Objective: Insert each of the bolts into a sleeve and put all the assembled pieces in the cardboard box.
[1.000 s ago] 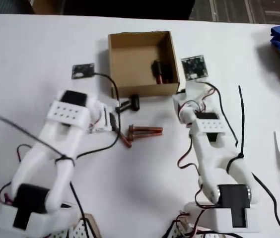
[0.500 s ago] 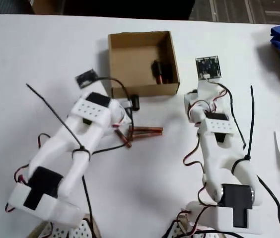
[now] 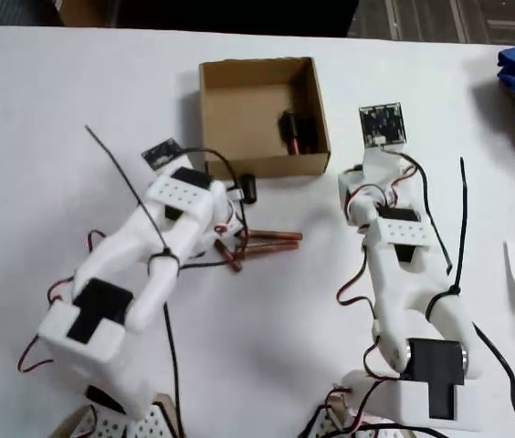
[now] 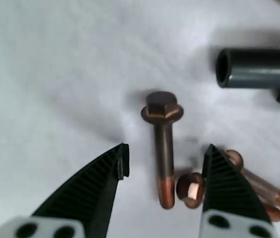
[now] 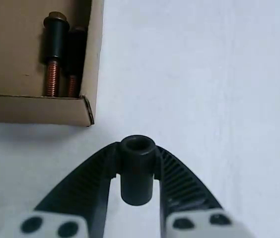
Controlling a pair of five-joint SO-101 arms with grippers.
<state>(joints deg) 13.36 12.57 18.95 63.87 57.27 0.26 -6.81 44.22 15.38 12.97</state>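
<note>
Left gripper (image 3: 221, 235), seen from above, sits low at the near end of a cluster of copper bolts (image 3: 267, 241) on the white counter (image 3: 75, 91), in front of the cardboard box (image 3: 204, 109). A loose sleeve (image 3: 248, 187), black, lies between the bolts and the box, just beside its front wall. Two assembled pieces (image 3: 289, 132) lie inside the box along its right wall. The right arm (image 3: 394, 246) is stretched toward a spot just off the box's right front corner.

From the left wrist, the left gripper (image 4: 167, 153) is spread wide, one finger on each side of a single bolt (image 4: 163, 134) lying flat, touching neither. Two other bolts (image 4: 189, 190) lie beside one finger. Farther off is the loose sleeve (image 4: 256, 68), its open end showing.

From the right wrist, the right gripper (image 5: 136, 151) is closed on a second sleeve (image 5: 137, 178), its bore facing the camera, above bare counter near the box corner (image 5: 88, 111). The assembled pieces (image 5: 55, 54) rest against the box's inner wall.
</note>
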